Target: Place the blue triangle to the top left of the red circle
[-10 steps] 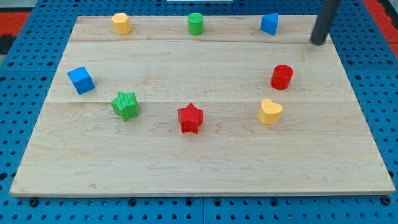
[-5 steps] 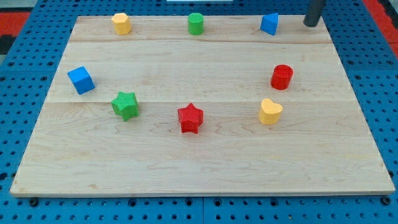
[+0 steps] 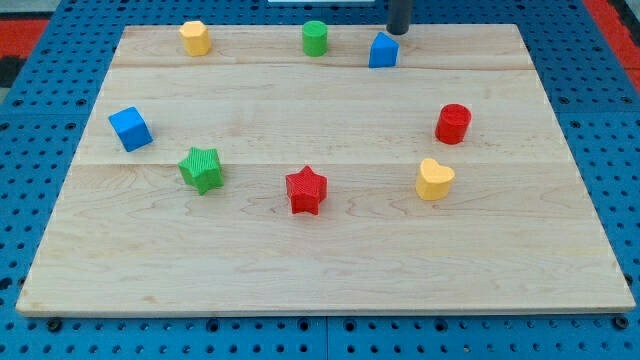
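The wooden board (image 3: 320,250) is laid on a blue pegboard bench (image 3: 40,200). The blue triangle (image 3: 383,50) is seen near the board's top edge, right of centre, up and left of the red circle (image 3: 453,123), which lies near the right edge. My tip (image 3: 398,30) is set just above-right of the triangle, apparently touching it. No claw is fitted, only a rod.

Small blue triangle block (image 3: 383,50) sits upright near tabletop's top edge. Red circle block (image 3: 453,123), a short cylinder, stands lower right of it, well apart.
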Tool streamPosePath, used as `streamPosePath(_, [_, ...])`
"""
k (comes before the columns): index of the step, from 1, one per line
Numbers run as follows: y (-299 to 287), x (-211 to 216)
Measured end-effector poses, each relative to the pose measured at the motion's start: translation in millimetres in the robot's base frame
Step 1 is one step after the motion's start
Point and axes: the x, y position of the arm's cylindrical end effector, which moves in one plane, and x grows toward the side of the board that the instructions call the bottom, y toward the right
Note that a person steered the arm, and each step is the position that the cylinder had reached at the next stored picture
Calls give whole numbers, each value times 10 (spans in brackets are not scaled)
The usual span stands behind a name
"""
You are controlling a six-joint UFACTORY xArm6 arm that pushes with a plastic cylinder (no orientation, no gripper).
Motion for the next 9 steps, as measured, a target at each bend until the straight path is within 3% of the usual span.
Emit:
streamPosePath(1, [-305, 31])
streamPosePath(4, [69, 388])
streamPosePath(5, [220, 683])
streamPosePath(6, [352, 441])
streamPosePath(7, [-399, 23])
streamPosePath(9, [-522, 659])
